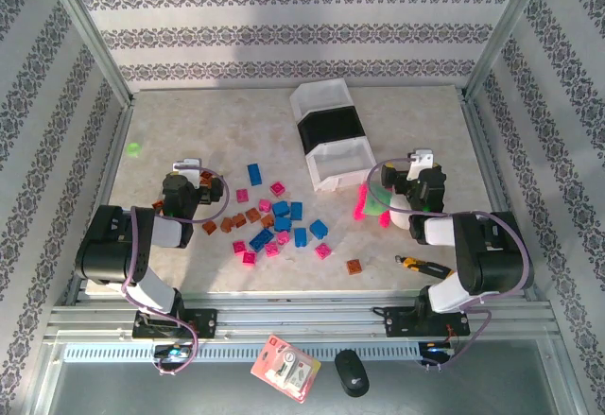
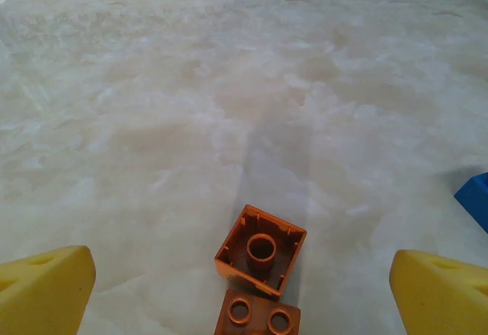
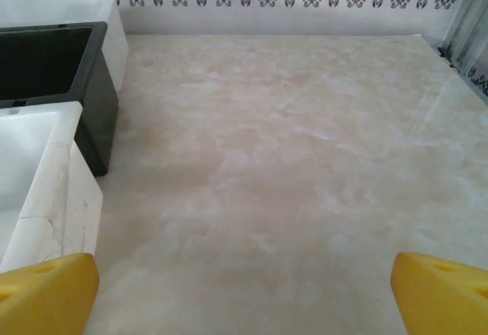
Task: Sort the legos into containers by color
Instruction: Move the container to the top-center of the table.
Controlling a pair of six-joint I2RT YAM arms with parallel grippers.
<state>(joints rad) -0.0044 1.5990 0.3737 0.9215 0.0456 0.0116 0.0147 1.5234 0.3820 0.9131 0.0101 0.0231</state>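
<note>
Top external view: the legos (image 1: 274, 226) lie loose on the table (image 1: 416, 122) between the arms, nearer the left one. I count roughly seven blue, eight pink and nine orange-brown. None is in the containers (image 1: 331, 129), three joined bins, white, black, white, whose row runs away from the arms beyond the pile.

Left wrist view: two squarish orange bricks, one upside down (image 2: 261, 249) and one studs-up (image 2: 257, 316), sit just ahead of the left gripper (image 2: 244, 289), centred between its wide-spread fingers (image 2: 46, 289). A blue brick (image 2: 476, 198) lies off to the right.

The right gripper (image 3: 244, 297), also spread and empty, has the near white bin (image 3: 38, 167) at its left, so I'd judge the left arm better placed to pick first.
</note>
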